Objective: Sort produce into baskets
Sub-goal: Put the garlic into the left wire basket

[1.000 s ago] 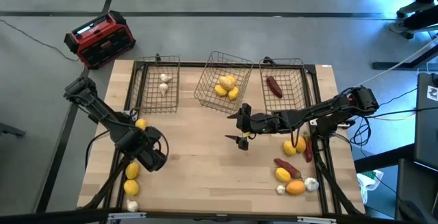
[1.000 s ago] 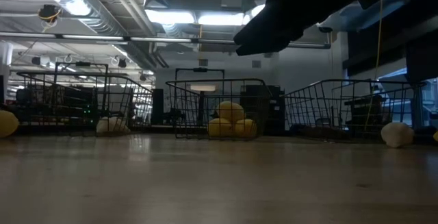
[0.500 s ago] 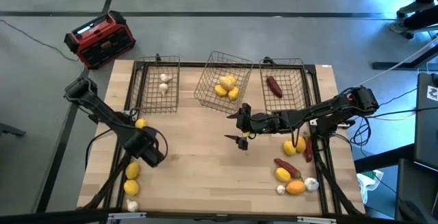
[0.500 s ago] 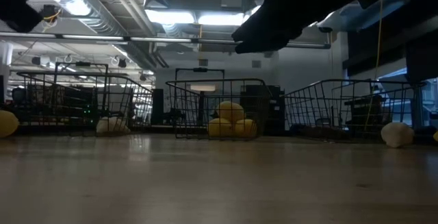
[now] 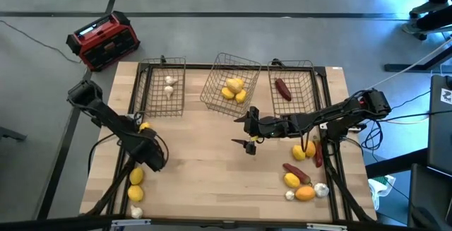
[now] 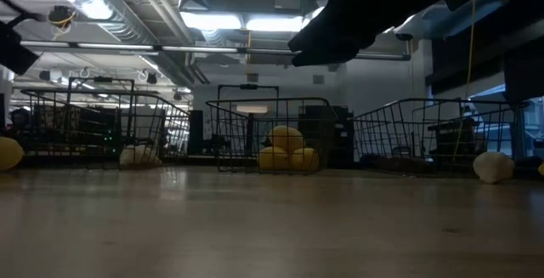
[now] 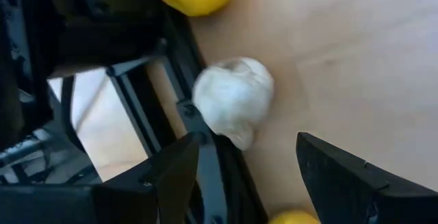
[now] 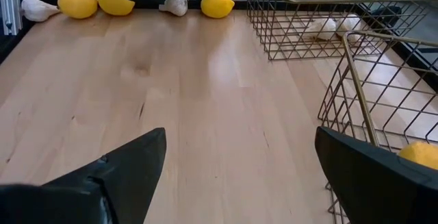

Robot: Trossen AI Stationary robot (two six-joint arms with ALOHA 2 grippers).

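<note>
The produce is lying in three places: some already sorted, with white bulbs [image 5: 169, 85] in the left basket [image 5: 161, 87], lemons [image 5: 234, 90] in the tilted middle basket [image 5: 227, 85] and a dark red piece [image 5: 282, 88] in the right basket [image 5: 292, 87]. The rest is waiting loose on the table [image 5: 212, 160], in a cluster near the right front corner and in a line along the left edge.

Over the last second the left gripper [image 5: 154, 155] has been creeping back along that left-edge line, from near the front lemons [image 5: 135, 177] toward the lemon [image 5: 145, 126] lying farther back. Its wrist view is showing a garlic bulb [image 7: 233, 109] lying on the wood ahead of parted, empty fingers [image 7: 345, 176], with lemons just above and below it. I judge that this arm is lining up on the bulb, which would belong in the left basket; the bulb is sitting tight against the table's dark rail, so the grasp may be awkward.

The right gripper [image 5: 252, 129] is hanging motionless over the table's middle, just in front of the middle basket, its fingers spread wide and carrying nothing, as it was a second ago.
</note>
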